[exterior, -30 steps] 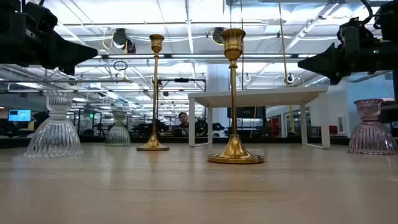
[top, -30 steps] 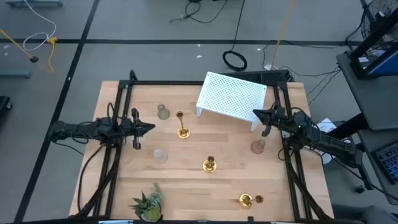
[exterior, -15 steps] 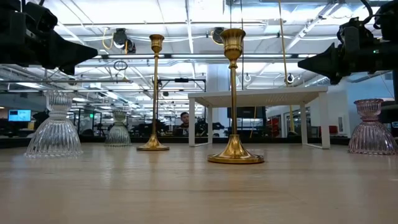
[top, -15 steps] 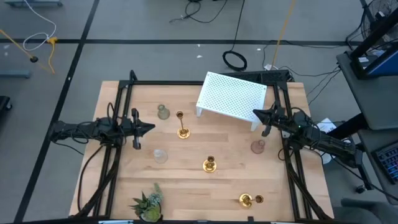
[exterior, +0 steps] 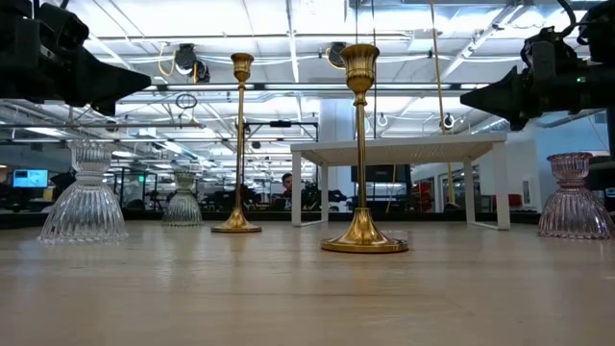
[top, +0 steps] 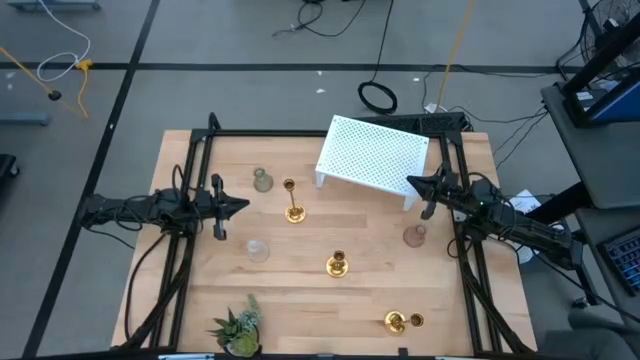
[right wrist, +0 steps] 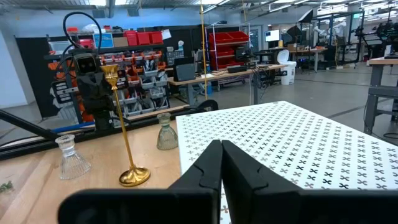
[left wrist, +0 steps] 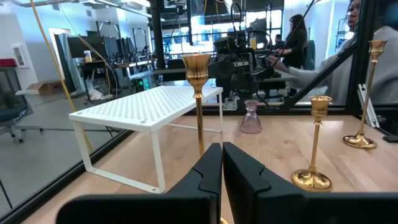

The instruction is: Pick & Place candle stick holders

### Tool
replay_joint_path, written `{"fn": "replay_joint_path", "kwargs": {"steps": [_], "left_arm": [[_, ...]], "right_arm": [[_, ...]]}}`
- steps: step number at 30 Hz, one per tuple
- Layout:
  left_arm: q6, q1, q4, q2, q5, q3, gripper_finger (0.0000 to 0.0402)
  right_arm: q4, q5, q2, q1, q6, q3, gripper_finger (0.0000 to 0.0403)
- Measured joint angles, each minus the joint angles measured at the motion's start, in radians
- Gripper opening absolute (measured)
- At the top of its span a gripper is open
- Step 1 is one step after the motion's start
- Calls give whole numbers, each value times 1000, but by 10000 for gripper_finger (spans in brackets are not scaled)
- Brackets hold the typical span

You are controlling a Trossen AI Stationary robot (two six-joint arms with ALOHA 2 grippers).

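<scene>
Three gold candle stick holders stand upright on their round bases: one left of centre (top: 292,210), one at the middle (top: 337,265), one near the front right (top: 400,321). Three glass holders stand on the table: grey-green (top: 262,181), clear (top: 258,250) and pink (top: 414,236). My left gripper (top: 240,205) is shut and empty, hovering at the table's left, pointing at the left gold holder (left wrist: 198,99). My right gripper (top: 412,183) is shut and empty, hovering at the right by the white rack's corner, above the pink holder (exterior: 574,197).
A white perforated rack (top: 372,158) stands on its legs at the far right of the table. A small green spiky plant (top: 238,325) sits at the front left. Black frame rails (top: 190,170) run along the table's left and right sides. People sit beyond the table.
</scene>
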Motion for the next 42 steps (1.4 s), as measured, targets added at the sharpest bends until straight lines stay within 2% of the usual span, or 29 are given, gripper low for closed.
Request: {"fn": "replay_joint_path", "kwargs": {"steps": [42], "left_arm": [[0,0,0,0,0,0,21]], "right_arm": [[0,0,0,0,0,0,0]]}}
